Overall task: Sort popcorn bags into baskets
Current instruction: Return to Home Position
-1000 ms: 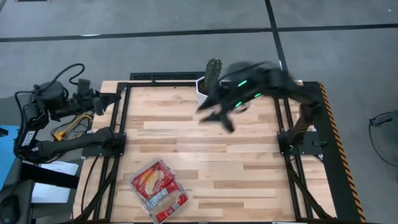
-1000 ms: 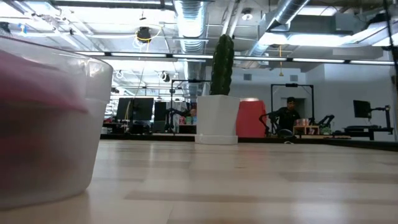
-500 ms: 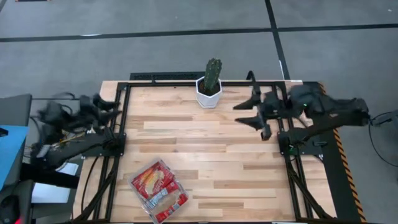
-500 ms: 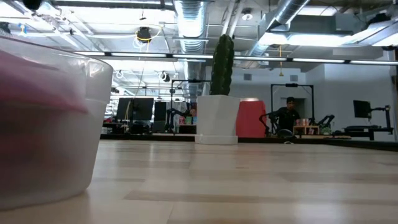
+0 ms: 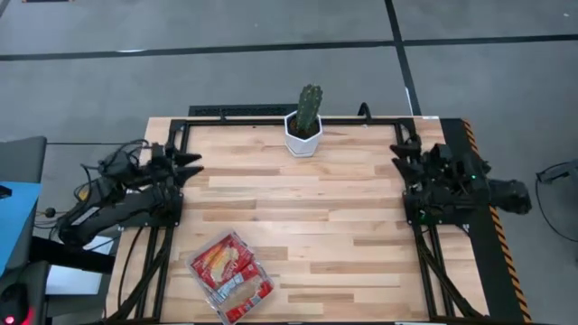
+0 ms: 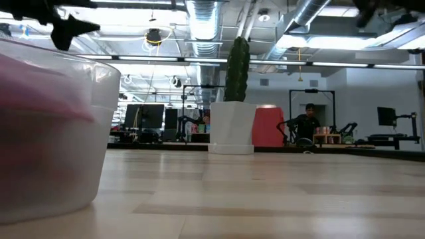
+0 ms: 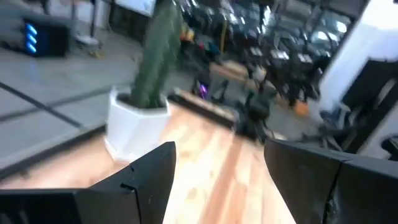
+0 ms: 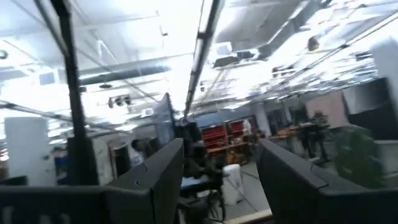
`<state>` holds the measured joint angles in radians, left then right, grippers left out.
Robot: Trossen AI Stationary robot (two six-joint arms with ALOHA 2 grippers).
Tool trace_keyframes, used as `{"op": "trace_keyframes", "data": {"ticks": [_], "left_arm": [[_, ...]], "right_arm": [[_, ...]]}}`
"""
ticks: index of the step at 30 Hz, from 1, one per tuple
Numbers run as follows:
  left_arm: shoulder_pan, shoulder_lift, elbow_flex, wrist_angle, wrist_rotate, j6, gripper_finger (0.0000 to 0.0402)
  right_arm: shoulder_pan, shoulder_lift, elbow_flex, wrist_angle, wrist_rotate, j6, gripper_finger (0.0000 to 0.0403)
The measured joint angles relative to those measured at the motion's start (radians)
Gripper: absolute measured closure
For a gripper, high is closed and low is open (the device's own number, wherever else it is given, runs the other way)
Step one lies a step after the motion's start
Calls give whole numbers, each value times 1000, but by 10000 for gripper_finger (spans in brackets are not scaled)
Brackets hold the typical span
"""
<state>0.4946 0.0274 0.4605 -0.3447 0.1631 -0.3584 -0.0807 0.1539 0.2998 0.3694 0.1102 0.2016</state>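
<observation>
The clear tray [image 5: 200, 291] sits near the table's near-left corner and looms blurred in the low view [image 6: 99, 133]. Red popcorn bags lie flat inside it: a larger one with a yellow-orange picture [image 5: 218, 258] and a slim one with a pale middle [image 5: 244, 290]. No bags show loose on the table. My left gripper [image 5: 190, 165] hangs open over the table's left edge, pointing toward the cactus pot [image 7: 138, 121]. My right gripper [image 5: 398, 159] is open over the right edge, high and far from the tray.
A white hexagonal pot with a green cactus [image 5: 305, 126] stands at the middle of the table's far edge [image 6: 232, 126]. Black frame rails [image 5: 176, 208] run along both sides. Bare wood [image 5: 307, 226] spreads between the arms. A person sits far off in the room [image 6: 307, 123].
My right gripper has swung back from beside the cactus pot toward the table's right edge, the arm folding over its base. My left arm has shifted too, and its gripper now stands over the table's left edge. The tray and the bags have stayed put.
</observation>
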Motion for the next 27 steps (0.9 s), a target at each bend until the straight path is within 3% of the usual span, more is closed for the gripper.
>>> {"op": "trace_keyframes", "data": {"ticks": [3, 12, 19, 27], "left_arm": [[-1, -26, -59, -7, 30, -16, 166], [-12, -23, -216, 18, 13, -47, 166], [-79, -27, -381, 168, 30, -97, 166], [-221, -21, -393, 208, -56, -4, 166]], "right_arm": [[-13, -146, -68, -90, 17, 1, 181], [-21, -112, -292, 51, 24, 2, 181], [-20, -119, -289, 61, 25, -45, 181], [-21, -116, -289, 38, 30, -79, 181]]}}
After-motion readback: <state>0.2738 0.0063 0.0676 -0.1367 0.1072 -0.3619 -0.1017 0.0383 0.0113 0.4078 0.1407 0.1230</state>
